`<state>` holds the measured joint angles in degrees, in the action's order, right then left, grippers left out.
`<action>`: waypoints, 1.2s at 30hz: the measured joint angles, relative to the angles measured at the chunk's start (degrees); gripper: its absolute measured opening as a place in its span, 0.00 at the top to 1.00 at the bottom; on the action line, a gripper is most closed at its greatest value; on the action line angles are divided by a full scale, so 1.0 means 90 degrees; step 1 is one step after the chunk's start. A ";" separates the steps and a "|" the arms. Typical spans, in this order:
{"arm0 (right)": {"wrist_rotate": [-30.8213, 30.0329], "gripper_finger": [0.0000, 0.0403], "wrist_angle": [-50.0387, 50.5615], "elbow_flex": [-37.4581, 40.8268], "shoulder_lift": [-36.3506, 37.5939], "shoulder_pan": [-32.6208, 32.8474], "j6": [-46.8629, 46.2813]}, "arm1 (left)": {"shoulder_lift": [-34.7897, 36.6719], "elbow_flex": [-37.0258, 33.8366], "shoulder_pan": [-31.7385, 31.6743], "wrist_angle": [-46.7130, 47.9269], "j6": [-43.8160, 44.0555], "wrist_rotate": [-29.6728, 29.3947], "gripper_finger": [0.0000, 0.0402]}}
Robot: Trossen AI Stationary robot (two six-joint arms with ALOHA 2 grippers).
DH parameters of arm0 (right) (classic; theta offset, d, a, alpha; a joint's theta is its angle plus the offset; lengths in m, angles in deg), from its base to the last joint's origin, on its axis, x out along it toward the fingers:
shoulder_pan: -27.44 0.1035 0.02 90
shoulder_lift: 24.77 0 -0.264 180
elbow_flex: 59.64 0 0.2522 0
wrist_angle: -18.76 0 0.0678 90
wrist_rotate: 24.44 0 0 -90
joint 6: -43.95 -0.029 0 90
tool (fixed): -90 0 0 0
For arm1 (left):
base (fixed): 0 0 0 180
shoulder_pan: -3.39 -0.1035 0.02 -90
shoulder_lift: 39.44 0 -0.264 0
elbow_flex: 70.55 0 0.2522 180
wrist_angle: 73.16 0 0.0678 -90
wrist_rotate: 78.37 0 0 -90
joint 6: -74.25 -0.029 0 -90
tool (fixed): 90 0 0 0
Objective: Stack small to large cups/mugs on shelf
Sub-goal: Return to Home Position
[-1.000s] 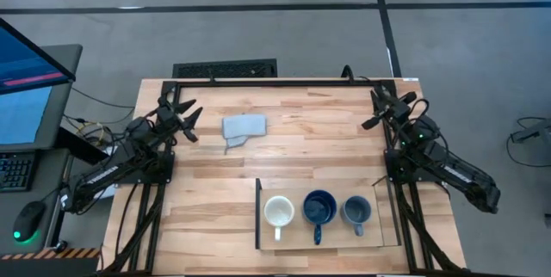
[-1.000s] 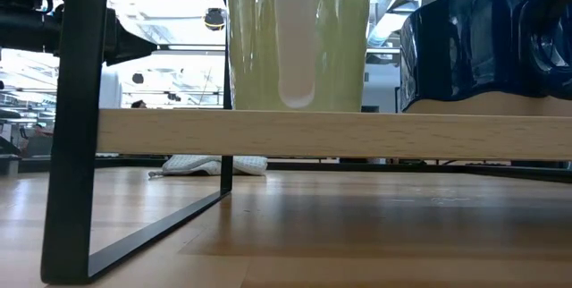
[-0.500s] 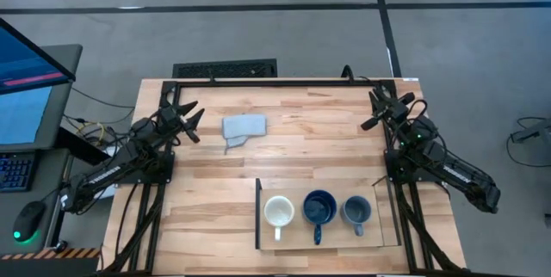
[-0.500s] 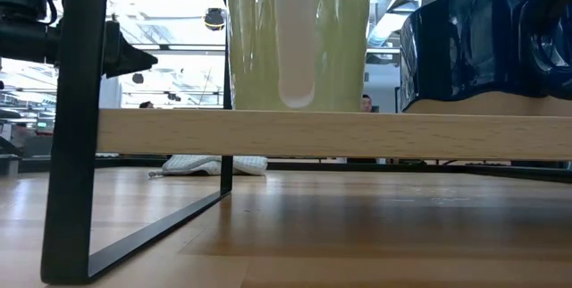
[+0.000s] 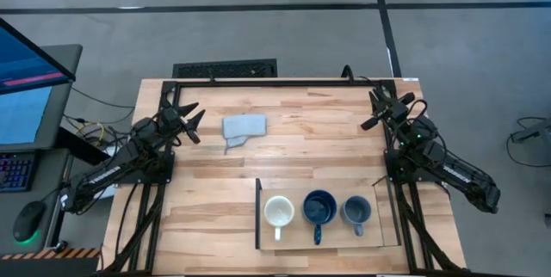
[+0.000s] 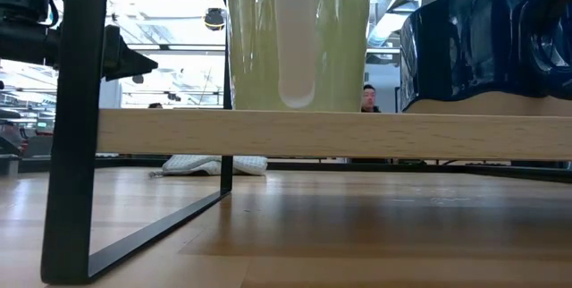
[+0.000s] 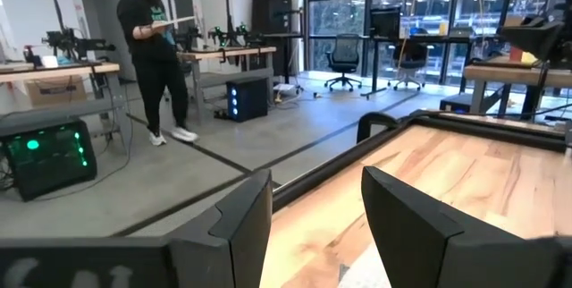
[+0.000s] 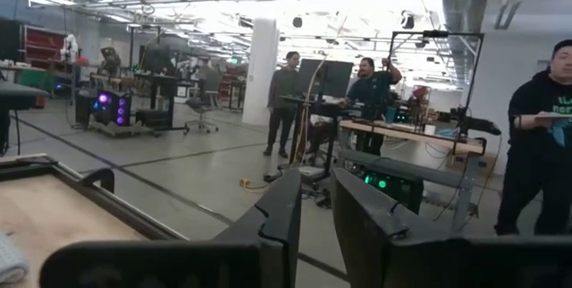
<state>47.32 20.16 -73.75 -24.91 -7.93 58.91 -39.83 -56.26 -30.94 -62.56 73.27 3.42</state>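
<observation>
Three mugs stand in a row on the plywood shelf near the table's near edge. The white mug is on the left, the navy mug in the middle and the small grey-blue mug on the right. In the low view the white mug and navy mug rest by their bases on the raised board. My left gripper hovers open at the table's left side, and my right gripper hovers open at the far right. Both are far from the mugs.
A folded grey cloth lies on the table's far-left part, just right of my left gripper. The shelf's dark upright strip and black frame leg stand at its left side. People stand in the room beyond the table.
My left gripper has stayed about where it was, still open. The mugs and the cloth have stayed where they were.
</observation>
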 joint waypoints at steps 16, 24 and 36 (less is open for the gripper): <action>0.0000 0.79 0.0010 0.0004 0.0000 0.0001 0.0000 | 0.0002 -0.0012 0.0000 0.0007 -0.0196 0.0027 0.58; 0.0000 0.79 0.0010 0.0006 0.0000 0.0001 0.0000 | 0.0000 -0.0014 0.0000 0.0010 -0.0177 0.0029 0.58; 0.0000 0.79 0.0008 0.0006 0.0000 0.0001 0.0000 | 0.0001 -0.0017 0.0000 0.0012 -0.0124 0.0030 0.58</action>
<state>47.32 20.22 -73.70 -24.91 -7.92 58.91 -39.81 -56.41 -30.94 -62.44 72.16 3.69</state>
